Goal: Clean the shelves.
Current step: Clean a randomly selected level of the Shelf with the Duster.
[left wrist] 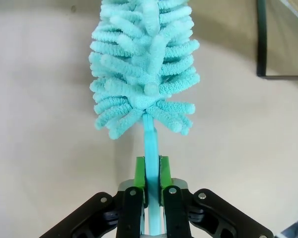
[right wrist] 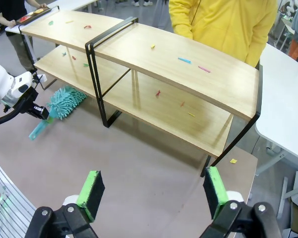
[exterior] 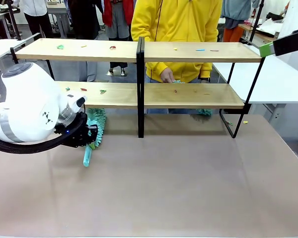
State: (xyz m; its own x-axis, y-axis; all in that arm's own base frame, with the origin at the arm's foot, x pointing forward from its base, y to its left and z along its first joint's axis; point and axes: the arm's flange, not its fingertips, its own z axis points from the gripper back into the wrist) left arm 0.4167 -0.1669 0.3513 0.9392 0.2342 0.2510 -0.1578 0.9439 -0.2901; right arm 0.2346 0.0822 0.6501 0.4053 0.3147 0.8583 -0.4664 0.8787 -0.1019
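Now: left claw (left wrist: 152,164) pinches teal duster (left wrist: 144,64) by its handle near the shelves (exterior: 188,52); right claw (right wrist: 154,191) spread wide above worktop (right wrist: 139,158).

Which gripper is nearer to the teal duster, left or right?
Left. The left gripper is shut on the handle of the teal duster, near the left end of the shelves. The right gripper hangs open, far from it, by their right end.

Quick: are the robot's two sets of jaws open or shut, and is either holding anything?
Left gripper: jaws closed on the handle of the teal duster.
Right gripper: jaws open, holding nothing.
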